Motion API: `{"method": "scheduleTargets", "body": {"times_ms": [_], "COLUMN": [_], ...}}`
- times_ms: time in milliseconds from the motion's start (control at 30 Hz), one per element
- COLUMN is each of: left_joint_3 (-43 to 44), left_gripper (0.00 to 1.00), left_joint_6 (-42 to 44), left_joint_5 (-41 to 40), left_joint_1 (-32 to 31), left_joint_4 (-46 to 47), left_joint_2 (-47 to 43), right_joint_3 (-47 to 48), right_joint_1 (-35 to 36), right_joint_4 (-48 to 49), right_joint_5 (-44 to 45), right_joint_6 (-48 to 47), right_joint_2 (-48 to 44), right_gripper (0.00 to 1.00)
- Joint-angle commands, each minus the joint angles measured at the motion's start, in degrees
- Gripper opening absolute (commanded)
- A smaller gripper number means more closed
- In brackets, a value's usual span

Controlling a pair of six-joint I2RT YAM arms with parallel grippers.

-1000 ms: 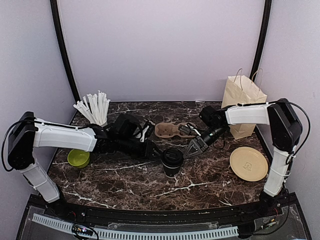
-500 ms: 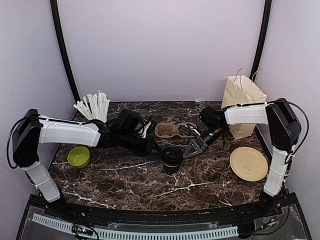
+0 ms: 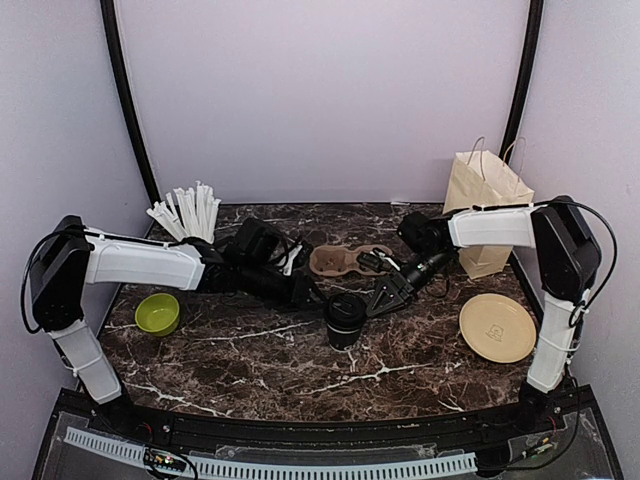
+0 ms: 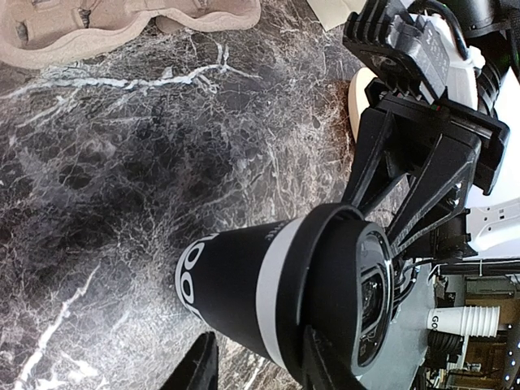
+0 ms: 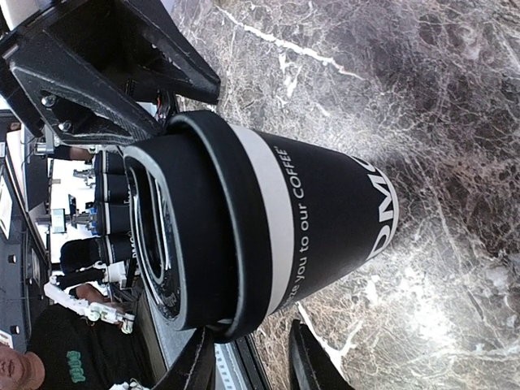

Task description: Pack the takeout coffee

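On the dark marble surface [image 3: 250, 365] the takeout coffee [image 3: 345, 320] stands upright near the middle, lid on. The left hand [image 3: 316, 299] and the right hand [image 3: 377, 302] reach its lid from opposite sides, fingers apart. I cannot tell whether either one grips it.

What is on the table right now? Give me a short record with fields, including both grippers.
coffee: black paper cup with white band and black lid, upright, mid dark marble table
left gripper: close at the cup's left, jaws apart, grip unclear
right gripper: close at the lid's right, jaws apart, grip unclear
carrier: brown pulp cup tray, behind the cup
bag: tan paper bag with handles, upright, back right
others: lime-green bowl left; pale round plate right; white straws back left
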Motion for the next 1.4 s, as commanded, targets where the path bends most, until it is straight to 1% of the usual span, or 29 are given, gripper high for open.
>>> {"method": "scheduleTargets", "body": {"times_ms": [0,133,267,333,400,433,500,567,600,667,767,900,1033,1100,1233,1367], "left_joint_3": [-4.43,-5.18,-8.97,-10.90,-12.19,-12.40,-11.27,-8.60,-7.87,-7.48,-7.40,-7.29,-6.22,-5.34,-3.36,-1.30], "left_gripper": [0.37,0.34,0.30,0.28,0.25,0.24,0.22,0.20,0.18,0.18,0.24,0.32,0.40,0.44,0.47,0.50], "left_joint_6": [2.42,2.40,1.59,0.98,0.68,0.73,1.33,1.69,0.94,-1.35,-2.67,-1.70,-0.66,-0.27,0.90,2.82], "left_joint_5": [-5.16,-5.28,-3.74,-3.40,-1.14,-0.12,1.30,2.34,4.40,5.78,5.66,2.57,1.82,1.63,0.72,-1.38], "left_joint_1": [-2.07,-2.10,-2.14,-2.12,-2.49,-3.22,-4.52,-4.95,-4.98,-5.00,-5.05,-5.32,-5.47,-5.48,-5.49,-5.46], "left_joint_4": [-12.55,-12.28,-10.39,-8.74,-5.25,-1.21,1.25,1.20,1.50,3.12,3.33,3.08,3.26,2.74,-0.69,-4.88], "left_joint_2": [9.99,9.79,10.24,8.60,6.47,5.73,4.20,4.69,5.36,6.45,6.12,0.09,-6.99,-8.57,-9.39,-9.58], "right_joint_3": [-0.08,0.58,3.29,3.84,3.87,3.73,3.38,3.05,3.08,3.28,4.03,5.04,5.74,5.95,6.33,5.98], "right_joint_1": [0.11,0.11,0.11,0.18,0.34,0.52,0.91,1.07,1.08,1.08,1.08,0.62,-0.97,-1.51,-2.16,-2.26], "right_joint_4": [6.92,6.79,4.31,4.14,3.88,3.77,3.35,3.32,3.18,2.99,2.14,0.90,-0.24,-0.58,-1.47,-1.72], "right_joint_5": [22.65,24.65,20.08,16.87,13.89,12.75,11.78,12.06,12.18,12.61,12.83,14.12,13.30,12.60,11.60,11.48], "right_joint_6": [1.36,0.64,-2.45,-3.88,-5.12,-5.64,-6.43,-6.51,-6.47,-6.30,-6.46,-7.17,-7.81,-8.06,-9.13,-9.82], "right_joint_2": [4.94,5.06,4.24,2.60,1.42,0.96,0.45,0.33,0.41,0.58,0.28,-1.64,-4.69,-5.92,-7.69,-9.01], "right_gripper": [0.29,0.28,0.28,0.29,0.30,0.30,0.30,0.31,0.31,0.31,0.31,0.31,0.36,0.38,0.42,0.43]}}
